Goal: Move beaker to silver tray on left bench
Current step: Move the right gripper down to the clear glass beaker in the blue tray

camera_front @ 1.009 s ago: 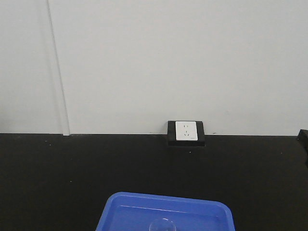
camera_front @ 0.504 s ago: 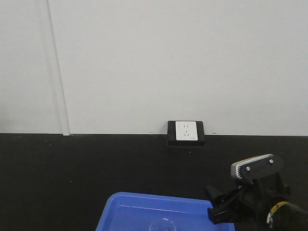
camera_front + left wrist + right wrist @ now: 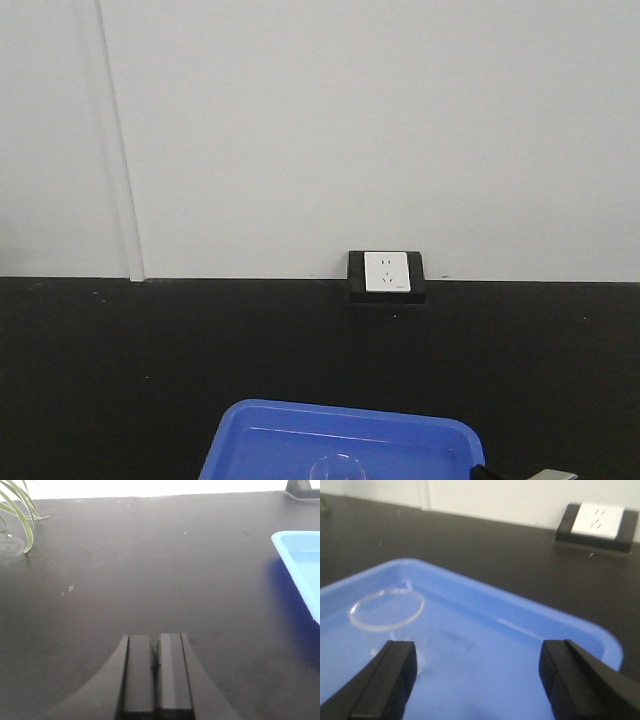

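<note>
Black worktop (image 3: 150, 360), beaker (image 3: 386, 609) in blue tray (image 3: 530, 630), just ahead of wide-apart right hand (image 3: 480, 660), left hand (image 3: 155, 645) pressed together

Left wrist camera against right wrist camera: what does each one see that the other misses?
Only the left wrist view shows the left gripper, shut, and thin green plant leaves. Only the right wrist view shows the right gripper, open, the small clear glass beaker standing in the tray, and the white socket plate. Both show the blue plastic tray and the matte black worktop.
</note>
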Tool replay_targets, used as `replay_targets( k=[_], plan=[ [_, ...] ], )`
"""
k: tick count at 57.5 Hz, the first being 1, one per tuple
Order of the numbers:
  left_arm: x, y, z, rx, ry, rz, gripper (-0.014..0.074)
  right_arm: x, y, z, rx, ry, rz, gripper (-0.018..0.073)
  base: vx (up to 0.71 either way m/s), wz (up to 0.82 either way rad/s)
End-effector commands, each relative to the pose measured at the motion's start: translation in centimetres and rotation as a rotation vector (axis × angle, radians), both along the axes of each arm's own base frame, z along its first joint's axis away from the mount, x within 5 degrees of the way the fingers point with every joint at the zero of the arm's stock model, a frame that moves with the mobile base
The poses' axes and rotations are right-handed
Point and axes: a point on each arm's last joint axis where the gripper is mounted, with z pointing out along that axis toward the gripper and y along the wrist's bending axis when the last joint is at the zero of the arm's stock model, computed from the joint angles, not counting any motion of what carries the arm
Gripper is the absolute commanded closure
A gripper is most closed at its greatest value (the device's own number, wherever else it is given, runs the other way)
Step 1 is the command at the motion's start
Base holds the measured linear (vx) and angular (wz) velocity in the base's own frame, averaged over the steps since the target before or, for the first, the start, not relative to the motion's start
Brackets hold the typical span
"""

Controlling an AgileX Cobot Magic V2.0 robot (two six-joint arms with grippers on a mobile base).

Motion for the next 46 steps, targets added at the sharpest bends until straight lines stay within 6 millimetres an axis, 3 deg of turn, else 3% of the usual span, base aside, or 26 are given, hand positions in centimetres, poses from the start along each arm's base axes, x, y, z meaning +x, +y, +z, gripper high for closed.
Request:
replay_targets(
  k=[1, 28, 46],
  plan=[
    [0.1, -0.1, -0.2, -0.001, -0.065, -0.008, 0.0595, 0.7, 0.9, 1.1, 0.059, -0.126, 0.068, 0.0008, 0.00, 0.00],
    [0.1, -0.1, -0.2, -0.001, -0.065, -0.008, 0.0595, 5.2, 4.5, -0.4, 0.148, -0.027, 0.286, 0.0008, 0.00, 0.00],
    [0.1, -0.1, -0.2, -0.001, -0.065, -0.008, 0.0595, 6.6, 5.9, -0.8, 0.132, -0.020, 0.412, 0.0008, 0.00, 0.00]
  ],
)
